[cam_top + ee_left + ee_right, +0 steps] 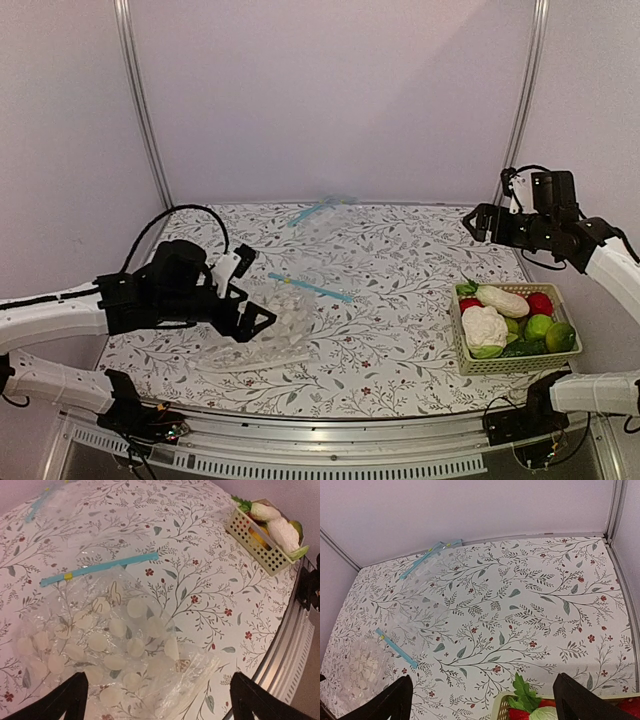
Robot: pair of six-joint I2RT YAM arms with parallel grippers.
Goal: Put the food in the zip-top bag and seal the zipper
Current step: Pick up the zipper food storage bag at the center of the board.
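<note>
Over the zip-top bag [115, 645] the left fingers [62, 702] hang apart; the right fingers [390, 702] are apart too.

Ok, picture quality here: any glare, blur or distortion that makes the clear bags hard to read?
Top external: soft, even light, no hard shadows; the dotted bag is low-contrast on the patterned table. Left wrist: small glints on its crinkled plastic, basket slightly soft. Right wrist: wide-angle bowing of the table's far edge; the undotted bag barely shows.
</note>
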